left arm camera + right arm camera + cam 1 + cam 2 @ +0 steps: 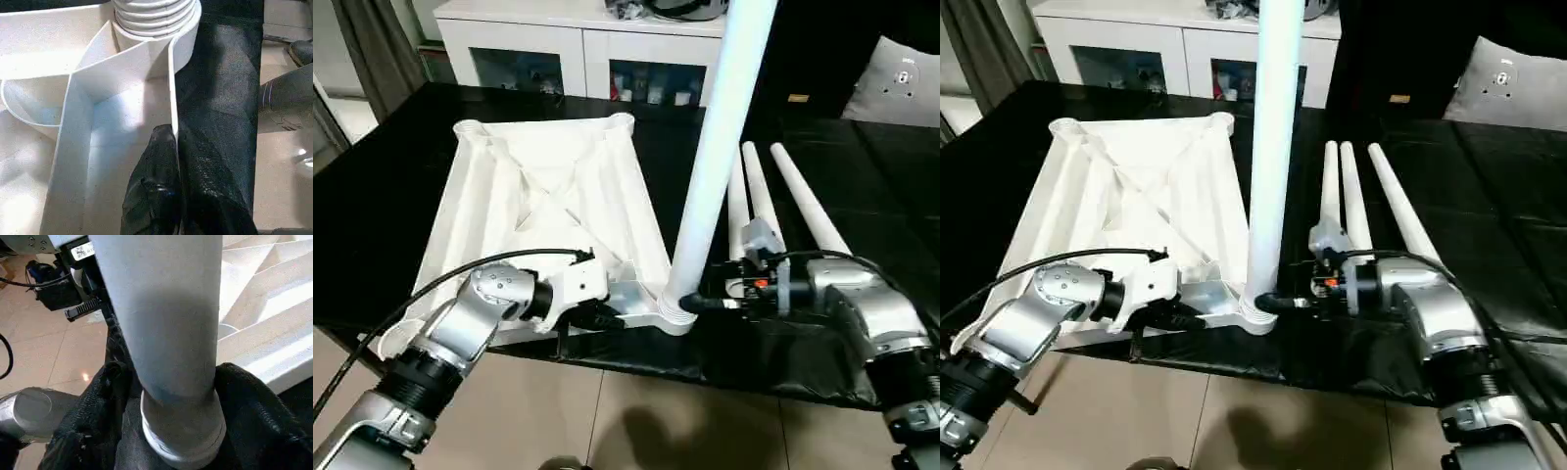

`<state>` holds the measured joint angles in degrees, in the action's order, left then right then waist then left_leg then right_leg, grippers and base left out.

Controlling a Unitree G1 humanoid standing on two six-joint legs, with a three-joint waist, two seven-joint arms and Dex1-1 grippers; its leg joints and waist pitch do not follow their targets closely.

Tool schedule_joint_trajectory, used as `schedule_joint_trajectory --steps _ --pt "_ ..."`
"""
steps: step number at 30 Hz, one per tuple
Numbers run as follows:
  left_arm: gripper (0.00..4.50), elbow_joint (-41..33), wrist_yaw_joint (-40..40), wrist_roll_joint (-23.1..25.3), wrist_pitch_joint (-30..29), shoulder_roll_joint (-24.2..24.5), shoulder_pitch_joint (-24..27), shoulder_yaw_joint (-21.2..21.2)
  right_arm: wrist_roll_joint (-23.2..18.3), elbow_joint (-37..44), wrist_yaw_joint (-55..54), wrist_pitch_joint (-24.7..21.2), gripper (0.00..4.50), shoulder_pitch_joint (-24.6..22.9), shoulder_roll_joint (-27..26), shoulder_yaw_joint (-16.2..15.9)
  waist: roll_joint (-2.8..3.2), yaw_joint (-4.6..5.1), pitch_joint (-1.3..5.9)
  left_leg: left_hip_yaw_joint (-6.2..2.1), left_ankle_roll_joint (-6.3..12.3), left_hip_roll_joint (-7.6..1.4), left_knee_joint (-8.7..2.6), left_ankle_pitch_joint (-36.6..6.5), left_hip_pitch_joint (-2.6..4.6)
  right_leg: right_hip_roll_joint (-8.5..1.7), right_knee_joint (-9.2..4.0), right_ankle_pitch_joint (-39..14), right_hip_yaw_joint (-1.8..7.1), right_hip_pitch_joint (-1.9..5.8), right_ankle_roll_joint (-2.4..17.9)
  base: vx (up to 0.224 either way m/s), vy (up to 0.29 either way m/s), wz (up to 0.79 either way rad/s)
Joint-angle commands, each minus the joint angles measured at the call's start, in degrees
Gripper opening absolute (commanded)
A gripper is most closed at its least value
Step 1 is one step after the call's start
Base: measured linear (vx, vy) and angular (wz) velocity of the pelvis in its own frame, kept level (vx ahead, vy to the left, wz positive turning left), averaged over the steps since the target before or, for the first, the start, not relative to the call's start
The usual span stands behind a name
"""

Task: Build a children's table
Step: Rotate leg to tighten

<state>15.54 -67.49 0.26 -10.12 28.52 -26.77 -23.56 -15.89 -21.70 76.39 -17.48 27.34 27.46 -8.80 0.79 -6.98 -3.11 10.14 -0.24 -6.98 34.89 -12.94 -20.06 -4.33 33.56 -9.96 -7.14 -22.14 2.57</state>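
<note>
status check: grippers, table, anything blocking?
Right gripper shut on upright white tube leg, seated in near corner socket. Left gripper pinching rim of upside-down white ribbed plastic tabletop. Three spare white legs lie alongside, not blocking.

worktable: black-covered | on it: upturned white table top; three loose legs beside

Head pair high, forward-down over the table top; wrist cameras close at its near corner.

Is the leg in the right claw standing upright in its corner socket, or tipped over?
Upright. The leg rises nearly vertically from the near corner socket of the tabletop; the right claw grips its base. How deeply it is seated: cannot tell.
</note>
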Motion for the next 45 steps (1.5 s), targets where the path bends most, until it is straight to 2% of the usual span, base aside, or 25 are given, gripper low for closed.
schedule_joint_trajectory --steps 1,3,8,11,13,14,15,16,17,18,19,20,21,23,25,26,27,31,32,35,36,37,39,41,45 --pt "0.00 0.93 -1.46 1.80 0.98 -0.04 0.19 -2.67 -0.39 -0.66 0.31 0.02 2.60 0.98 -0.51 -0.32 -0.28 0.17 3.77 -2.76 3.73 -7.36 -4.25 -5.48 0.14 -6.99 -3.31 -12.00 4.79 2.97 11.76 0.000 0.000 0.00" --pt "0.00 1.20 -1.48 1.82 1.24 -0.12 0.11 -2.74 -0.44 -0.62 0.22 -0.19 2.27 0.99 -0.60 -0.37 -0.37 0.12 3.72 -2.70 3.71 -7.30 -4.24 -5.76 0.12 -7.06 -3.44 -12.60 4.81 3.02 11.63 0.000 0.000 0.00" --pt "0.00 1.39 -1.19 1.57 1.25 -0.45 0.21 -2.44 -1.17 1.05 -0.08 -2.18 1.98 0.27 -1.24 -0.55 -0.62 0.14 3.73 -2.74 3.89 -7.42 -4.27 -5.12 0.15 -7.02 -3.34 -13.52 4.80 2.97 11.04 0.000 0.000 0.00" --pt "0.00 1.02 -0.35 1.09 0.26 -0.79 0.64 -1.73 -1.63 1.55 -2.23 -3.69 1.94 0.01 -2.27 0.06 -0.44 0.20 3.65 -2.74 3.62 -7.35 -4.33 -5.41 0.10 -7.05 -3.48 -14.39 4.86 2.95 10.69 0.000 0.000 0.00" --pt "0.00 -0.62 2.06 0.21 -4.34 -1.81 1.34 -0.39 -0.99 3.11 -6.81 -4.83 1.93 -0.74 -4.19 0.33 -0.17 0.42 3.54 -2.81 2.78 -7.36 -4.41 -6.48 0.21 -7.11 -3.73 -15.86 4.90 2.83 10.39 0.000 0.000 0.00" --pt "0.00 -1.65 3.61 -0.27 -7.18 -2.55 1.67 0.40 -0.30 3.68 -9.89 -5.09 1.93 -1.00 -5.47 0.51 -0.31 0.74 3.38 -2.93 1.91 -7.42 -4.57 -7.40 0.12 -7.24 -3.93 -17.62 4.92 2.91 9.95 0.000 0.000 0.00" --pt "0.00 -2.93 6.01 -0.89 -10.60 -3.85 1.98 1.58 0.49 3.55 -14.44 -5.46 1.93 -1.00 -7.51 1.18 -0.17 0.94 3.27 -3.00 1.27 -7.47 -4.71 -7.96 0.22 -7.23 -4.07 -18.98 4.93 2.79 9.91 0.000 0.000 0.00" --pt "0.00 -3.71 7.53 -1.27 -12.61 -4.69 2.14 2.32 0.98 3.30 -17.35 -5.67 1.93 -0.92 -8.84 1.67 -0.29 1.17 3.07 -3.05 0.82 -7.30 -4.75 -8.86 0.18 -7.19 -4.46 -21.05 4.86 2.75 9.42 0.000 0.000 0.00" --pt "0.00 -4.17 8.74 -1.47 -14.14 -5.42 2.17 2.87 1.32 3.06 -19.23 -5.91 1.93 -0.82 -9.69 2.01 -0.42 1.49 3.19 -3.26 -0.09 -7.05 -4.73 -9.61 0.15 -7.36 -4.63 -23.58 4.72 2.95 8.72 0.000 0.000 0.00" --pt "0.00 -5.16 11.71 -2.03 -17.69 -7.33 2.16 4.26 2.22 2.24 -24.01 -6.68 1.93 -0.44 -11.78 2.88 -0.52 2.18 3.16 -3.24 -0.58 -7.02 -4.69 -9.76 0.03 -7.45 -4.65 -24.47 4.83 3.04 8.44 0.000 0.000 0.00" --pt "0.00 -5.70 13.70 -2.39 -19.84 -8.73 2.06 5.23 2.78 1.43 -27.48 -7.56 1.93 0.01 -13.30 3.56 -0.63 2.46 3.09 -3.32 -0.22 -6.76 -4.64 -10.10 -0.02 -7.28 -5.13 -26.21 4.62 2.99 7.48 0.000 0.000 0.00" --pt "0.00 -6.17 16.18 -2.61 -22.41 -10.44 1.83 6.34 3.64 0.18 -31.77 -8.17 1.93 0.68 -15.08 4.35 -0.64 2.72 3.14 -3.25 -0.20 -6.75 -4.60 -10.01 0.04 -7.31 -5.08 -26.21 4.75 2.97 7.41 0.000 0.000 0.00" --pt "0.00 -6.17 16.18 -2.61 -22.41 -10.44 1.83 6.34 3.64 0.18 -31.77 -8.17 1.93 0.68 -15.08 4.35 -0.51 3.15 3.13 -3.25 -0.05 -6.67 -4.49 -9.63 0.07 -7.20 -5.18 -25.78 4.68 2.75 7.81 0.000 0.000 0.00" --pt "0.00 -6.21 21.94 -1.99 -26.13 -14.44 0.81 8.30 4.75 -4.19 -41.74 -9.05 1.93 3.03 -18.99 6.96 -0.50 3.77 3.23 -3.18 0.68 -6.59 -4.37 -8.70 -0.05 -7.00 -4.96 -23.73 4.74 2.71 8.42 0.000 0.000 0.00" --pt "0.00 -5.63 25.98 -1.51 -27.65 -17.19 -0.02 9.68 5.69 -6.68 -45.88 -7.30 1.93 4.32 -20.62 7.55 -0.65 4.07 3.38 -3.14 0.95 -6.42 -4.25 -7.85 -0.15 -6.96 -4.91 -22.69 4.61 2.81 8.86 0.000 0.000 0.00" --pt "0.00 -5.60 27.50 -1.36 -28.32 -18.26 -0.28 10.19 6.24 -7.07 -46.76 -6.12 2.48 4.46 -20.98 7.40 -0.61 4.03 3.38 -3.07 1.65 -6.40 -4.18 -7.18 -0.35 -6.99 -4.87 -21.59 4.65 2.94 8.84 0.000 0.000 0.00" --pt "0.00 -5.71 28.32 -1.26 -28.52 -19.05 -0.39 10.24 6.59 -7.05 -46.22 -4.75 2.61 4.38 -21.03 6.88 -0.60 3.95 3.45 -3.00 2.00 -6.45 -4.13 -6.80 -0.36 -6.98 -4.79 -20.55 4.72 2.90 8.94 0.000 0.000 0.00" --pt "0.00 -7.01 28.74 -0.20 -27.99 -19.18 0.04 8.77 5.22 -4.59 -43.64 -4.43 2.82 3.26 -21.24 7.63 -0.45 3.56 3.87 -3.05 4.35 -6.97 -4.08 -2.50 -0.37 -6.75 -3.45 -11.01 4.80 3.04 11.19 0.000 0.000 0.00" --pt "0.00 -7.25 28.53 -0.20 -27.67 -18.94 0.26 8.67 5.22 -4.09 -43.13 -4.45 3.05 2.98 -21.02 7.51 -0.89 3.51 3.96 -2.90 5.07 -6.91 -3.94 -1.47 -0.37 -6.74 -3.11 -8.25 4.84 3.04 12.04 0.000 0.000 0.00" --pt "0.00 -8.14 27.50 -0.18 -27.13 -17.62 1.00 7.98 4.97 -3.18 -41.34 -3.19 3.15 2.18 -19.87 7.33 -0.75 3.10 4.10 -2.77 6.88 -6.62 -3.59 0.39 -0.75 -7.02 -2.65 -5.04 4.89 3.25 12.95 0.000 0.000 0.00" --pt "0.00 -8.30 27.02 -0.11 -26.65 -16.96 1.25 7.69 4.85 -2.89 -40.29 -2.63 3.28 1.90 -19.06 7.10 -0.76 3.03 4.11 -2.77 7.08 -6.63 -3.55 0.52 -0.79 -7.05 -2.66 -5.03 4.87 3.21 12.99 0.000 0.000 0.00" --pt "0.00 -8.37 25.69 -0.10 -25.01 -15.82 1.64 7.17 4.50 -2.24 -37.84 -1.81 3.48 1.36 -17.45 6.78 -0.71 2.91 3.87 -2.70 7.34 -6.63 -3.60 -0.96 -0.83 -6.89 -3.16 -7.71 4.71 3.07 12.49 0.000 0.000 0.00" --pt "0.00 -8.38 23.98 -0.28 -23.64 -14.62 1.99 6.63 4.27 -1.74 -35.67 -1.21 3.52 0.99 -15.89 6.74 -0.59 2.70 3.81 -2.70 6.89 -6.64 -3.62 -1.93 -0.74 -6.79 -3.46 -10.62 4.67 3.01 11.65 0.000 0.000 0.00" --pt "0.00 -8.11 20.80 -0.54 -21.58 -12.51 2.30 5.79 3.85 -1.33 -31.89 -0.36 3.76 0.76 -13.13 6.89 -0.59 2.55 3.70 -2.76 6.35 -6.77 -3.74 -3.31 -0.65 -6.75 -3.71 -12.93 4.67 2.93 10.71 0.000 0.000 0.00" --pt "0.00 -7.44 15.75 -0.54 -17.91 -8.74 2.30 4.19 3.99 -0.93 -25.19 -0.05 3.99 0.85 -8.56 5.68 -0.43 1.85 3.65 -2.75 5.48 -6.79 -3.82 -4.28 -0.45 -6.68 -3.70 -13.83 4.74 2.76 10.16 0.000 0.000 0.00"
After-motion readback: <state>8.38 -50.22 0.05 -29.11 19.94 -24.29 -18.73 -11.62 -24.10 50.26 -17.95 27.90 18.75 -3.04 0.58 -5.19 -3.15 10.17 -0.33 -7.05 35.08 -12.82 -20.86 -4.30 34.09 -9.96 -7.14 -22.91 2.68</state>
